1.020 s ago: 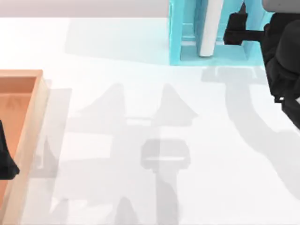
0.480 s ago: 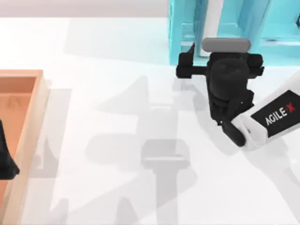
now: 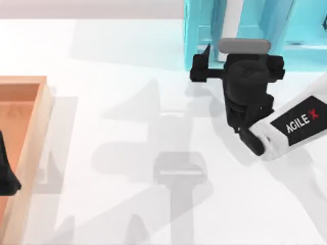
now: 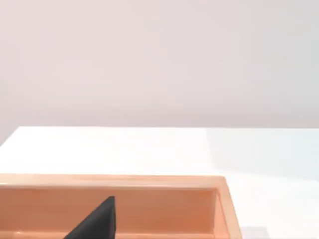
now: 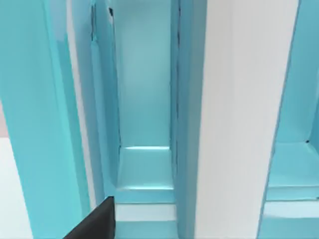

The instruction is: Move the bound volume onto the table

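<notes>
One stiff, heavy-looking book [image 3: 232, 20] stands in the shelf [image 3: 196, 30]; I'd pinch its spine, though my right gripper's [image 3: 236, 48] opening I cannot tell.

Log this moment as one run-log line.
right gripper: at shelf, facing book | book: upright in shelf, not on table | left gripper: parked over tray

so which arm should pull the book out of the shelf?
Right. The right gripper is already at the cyan shelf, facing the book standing in it. The left gripper sits over the wooden tray far left.
</notes>
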You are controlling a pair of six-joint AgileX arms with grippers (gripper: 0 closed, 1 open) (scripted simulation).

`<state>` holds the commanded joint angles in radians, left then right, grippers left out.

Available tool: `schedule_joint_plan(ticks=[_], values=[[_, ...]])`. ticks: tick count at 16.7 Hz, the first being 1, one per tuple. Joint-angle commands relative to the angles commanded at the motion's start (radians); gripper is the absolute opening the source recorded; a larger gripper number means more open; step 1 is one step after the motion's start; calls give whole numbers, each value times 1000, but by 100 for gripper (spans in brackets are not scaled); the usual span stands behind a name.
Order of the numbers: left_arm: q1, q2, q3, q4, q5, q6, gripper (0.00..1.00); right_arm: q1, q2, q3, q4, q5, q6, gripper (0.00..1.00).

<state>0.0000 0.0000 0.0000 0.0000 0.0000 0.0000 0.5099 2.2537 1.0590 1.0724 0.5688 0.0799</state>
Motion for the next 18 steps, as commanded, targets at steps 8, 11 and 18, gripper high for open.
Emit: schedule_joint_plan(ticks=[8,11,18], values=[[0,0,0,0,0,0,100,-79,184,345,-150,-77,-14,100],[0,0,0,0,0,0,100,-99,223,421,-187,-97,-16,100],[0,0,0,0,0,0,100,-101,225,426,-190,-98,-17,77]])
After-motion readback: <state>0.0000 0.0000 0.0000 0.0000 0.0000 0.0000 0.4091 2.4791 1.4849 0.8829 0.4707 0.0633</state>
